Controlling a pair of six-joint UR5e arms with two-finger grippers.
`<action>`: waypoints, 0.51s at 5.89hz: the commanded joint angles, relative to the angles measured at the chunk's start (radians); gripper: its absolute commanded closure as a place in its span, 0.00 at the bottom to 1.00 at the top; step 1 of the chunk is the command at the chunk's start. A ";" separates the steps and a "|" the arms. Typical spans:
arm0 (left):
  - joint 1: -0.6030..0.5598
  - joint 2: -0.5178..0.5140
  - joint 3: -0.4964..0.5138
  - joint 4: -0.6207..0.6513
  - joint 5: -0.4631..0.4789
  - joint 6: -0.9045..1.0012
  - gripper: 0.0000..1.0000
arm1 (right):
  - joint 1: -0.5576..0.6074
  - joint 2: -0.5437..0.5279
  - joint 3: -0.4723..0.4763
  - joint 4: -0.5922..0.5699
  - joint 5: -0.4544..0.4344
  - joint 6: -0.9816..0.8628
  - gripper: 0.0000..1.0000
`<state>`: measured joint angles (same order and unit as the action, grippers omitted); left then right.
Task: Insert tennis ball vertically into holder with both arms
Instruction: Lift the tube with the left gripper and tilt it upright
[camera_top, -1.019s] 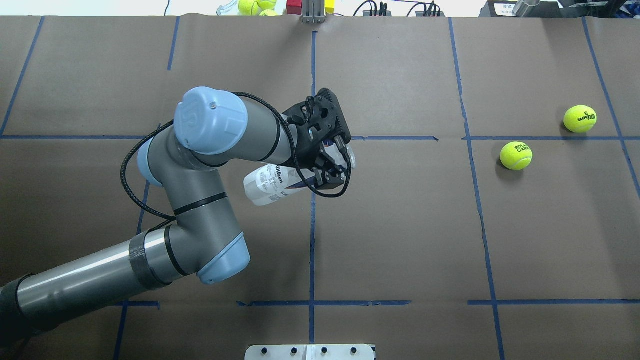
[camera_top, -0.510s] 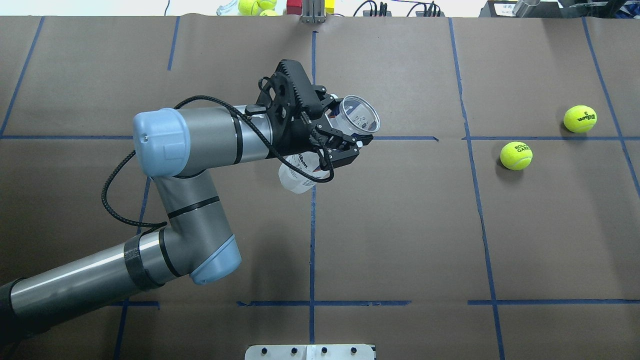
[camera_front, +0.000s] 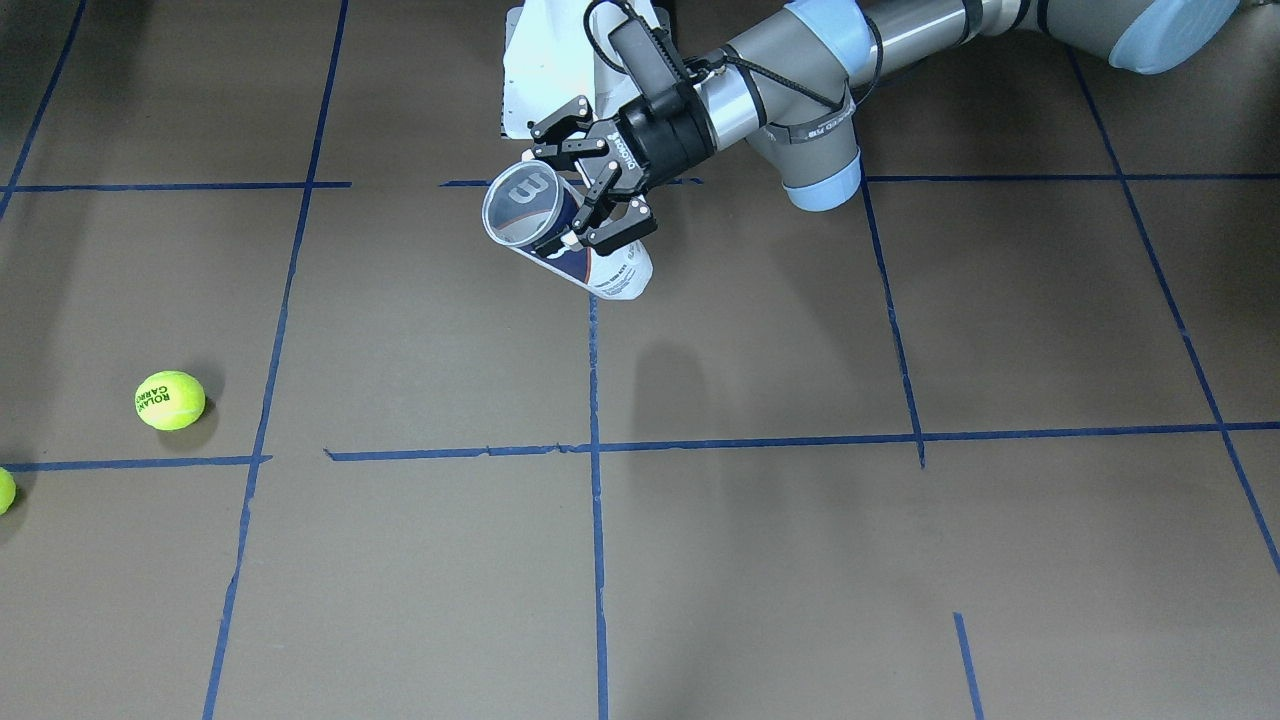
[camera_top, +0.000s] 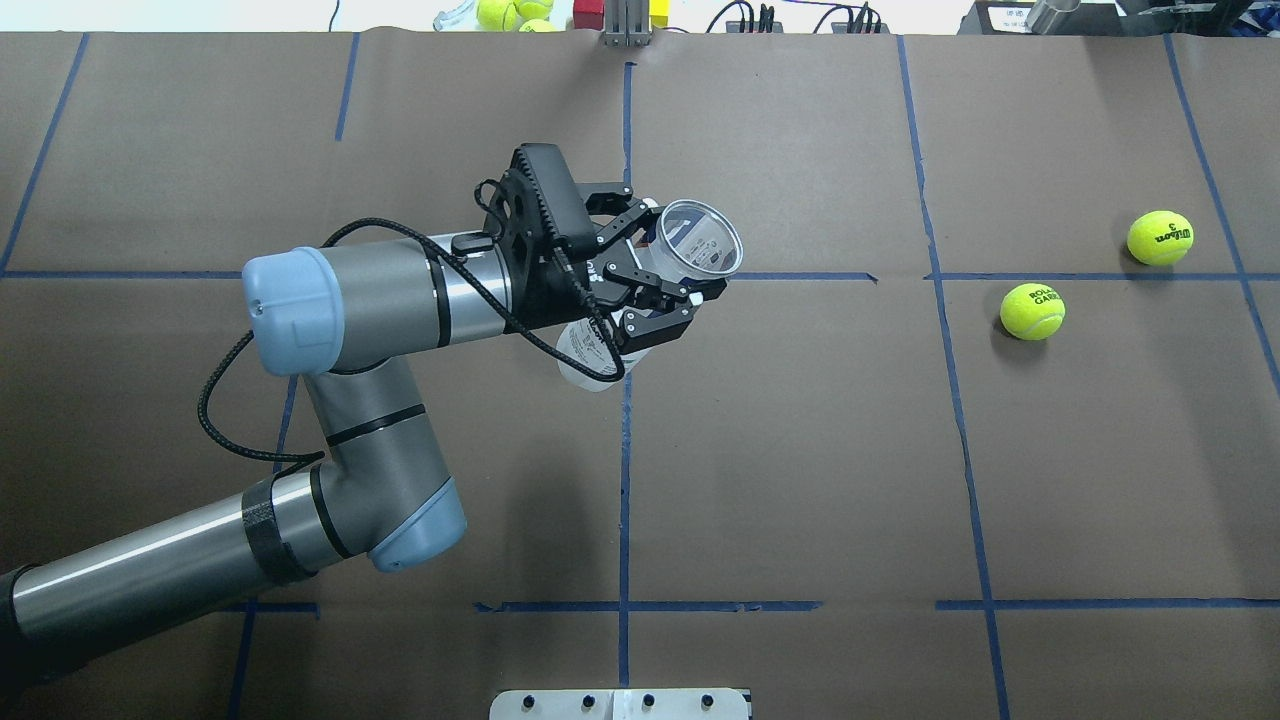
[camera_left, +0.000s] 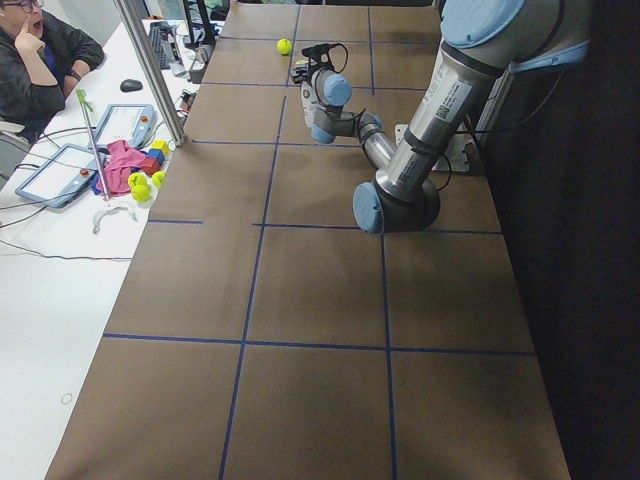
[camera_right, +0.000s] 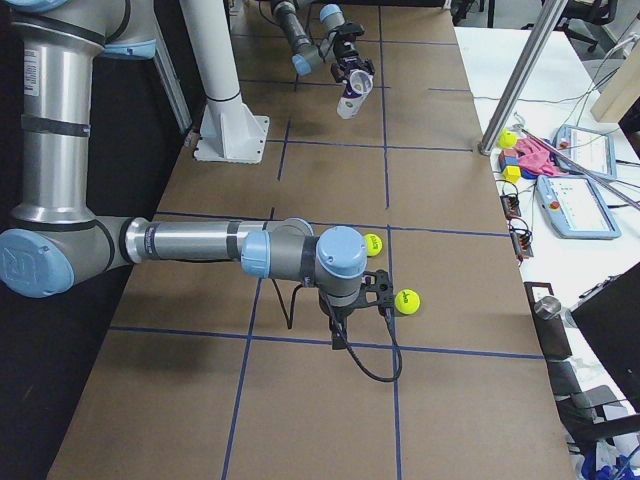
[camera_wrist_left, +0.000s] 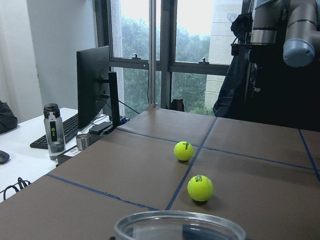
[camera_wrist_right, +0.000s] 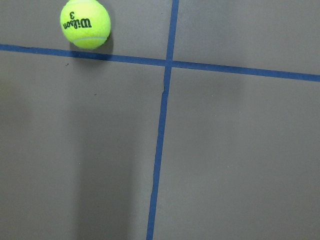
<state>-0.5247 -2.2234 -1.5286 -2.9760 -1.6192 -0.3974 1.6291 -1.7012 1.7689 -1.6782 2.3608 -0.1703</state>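
Holder (camera_top: 702, 238) is up off the table (camera_top: 800, 450), clamped between the fingers of the left gripper (camera_top: 655, 270) around its upper body. It hangs over the middle tape line, tilted, open mouth up and leaning toward the robot's right. It is not yet vertical, and we see nothing inside it. Both tennis balls lie loose on the brown paper well to the right: the Roland Garros ball (camera_top: 1032, 311) nearer centre, the Wilson 3 ball (camera_top: 1160, 237) further out, touching a tape line. The right gripper (camera_right: 368, 292) shows only in the right side view, pointing down close beside the two balls. It is spread open, and it appears to carry no ball. By our reckoning the pick-up of the holder is done. A ball has yet to be grasped, carried over, lined up above the mouth and dropped in, with the holder squared upright. Room is good: bare table lies between holder and balls. The white pedestal base (camera_top: 620, 703) sits at the near edge, well clear, and the clutter stays beyond the far edge.
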 joint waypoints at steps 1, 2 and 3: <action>0.018 0.057 0.005 -0.093 0.056 -0.015 0.36 | 0.000 0.000 0.003 0.000 0.000 0.000 0.00; 0.023 0.057 0.019 -0.116 0.059 -0.015 0.34 | 0.000 0.000 0.004 0.000 0.000 0.000 0.00; 0.044 0.054 0.094 -0.212 0.099 -0.015 0.34 | 0.000 0.000 0.004 0.000 0.000 0.000 0.00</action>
<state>-0.4968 -2.1693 -1.4897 -3.1133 -1.5501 -0.4123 1.6291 -1.7012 1.7727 -1.6782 2.3608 -0.1703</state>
